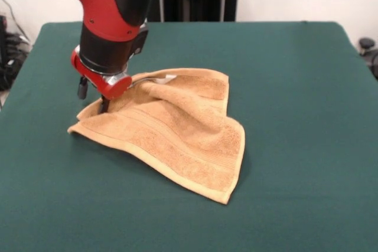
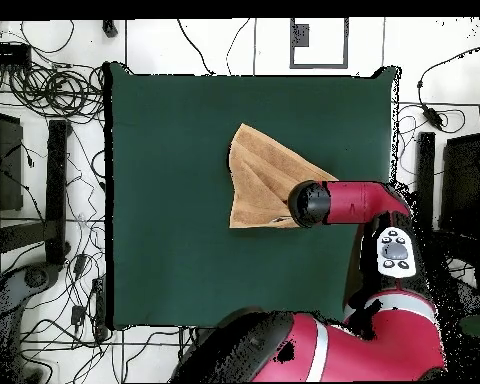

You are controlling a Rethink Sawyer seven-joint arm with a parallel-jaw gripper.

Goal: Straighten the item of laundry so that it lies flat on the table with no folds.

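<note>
We see the tan terry towel [image 1: 177, 128] bunched mid dark-green felt counter [image 1: 295, 87]. The end effector [image 1: 104, 105] digs into its corner; we can't tell its grip. A slip could leave folds.

One tan towel [image 1: 171, 128] is lying on one green tabletop [image 1: 295, 87], and one red and black arm [image 1: 112, 10] with one tool [image 1: 103, 105] is reaching down.
</note>
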